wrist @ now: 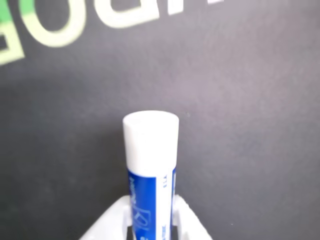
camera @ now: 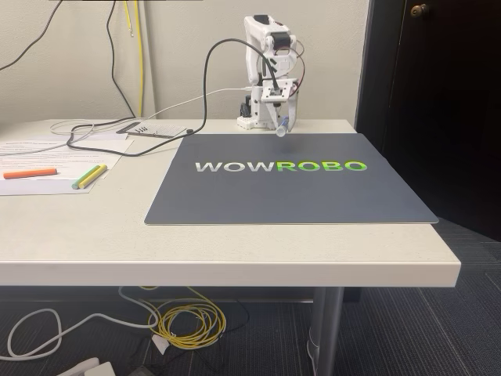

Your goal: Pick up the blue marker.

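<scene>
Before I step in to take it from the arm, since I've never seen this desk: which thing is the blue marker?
Find the dark mat lettered WOWROBO on the white table. At its far edge stands the white arm, its gripper pointing down. The blue marker is clamped there: short, thick, white-barrelled with a blue label, unlike the thin orange pen and the yellow and green pens lying on papers at left.

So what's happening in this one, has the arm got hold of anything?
Yes. The small white arm at the back of the table has the blue marker pinched in its gripper. In the wrist view the marker's white end sticks out past the fingers, over the dark mat. In the fixed view the arm is folded back near its base, with the marker pointing down at the mat's far edge. An orange pen and a yellow and green pair lie untouched on papers at the left.
</scene>
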Robot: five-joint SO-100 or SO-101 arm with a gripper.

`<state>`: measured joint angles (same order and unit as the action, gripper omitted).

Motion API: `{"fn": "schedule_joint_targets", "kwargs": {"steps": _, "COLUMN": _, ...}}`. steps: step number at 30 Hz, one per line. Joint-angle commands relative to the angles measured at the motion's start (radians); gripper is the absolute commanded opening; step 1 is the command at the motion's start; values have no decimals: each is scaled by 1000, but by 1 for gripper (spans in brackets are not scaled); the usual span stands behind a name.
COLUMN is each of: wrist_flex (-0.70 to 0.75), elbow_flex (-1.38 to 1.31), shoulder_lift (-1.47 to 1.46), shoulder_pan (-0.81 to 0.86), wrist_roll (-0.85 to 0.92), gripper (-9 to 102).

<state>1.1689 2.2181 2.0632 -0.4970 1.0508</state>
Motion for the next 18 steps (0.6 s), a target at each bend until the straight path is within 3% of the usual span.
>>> {"fn": "schedule_joint_targets", "kwargs": {"steps": 1, "wrist_flex": 8, "elbow_flex": -101, "shoulder_lift": 26, "shoulder_pan": -5, "wrist_roll": -32, "gripper": 1}}
{"fn": "schedule_joint_targets", "kwargs": {"steps": 10, "wrist_flex": 94, "elbow_flex": -457, "shoulder_lift": -84, "shoulder_pan": 3, "wrist_roll": -202, "gripper": 2}}
{"fn": "schedule_joint_targets", "kwargs": {"steps": 18, "wrist_flex": -40, "elbow_flex": -523, "shoulder_lift": -31, "shoulder_pan": 48, "wrist_roll": -405, "gripper": 1}}
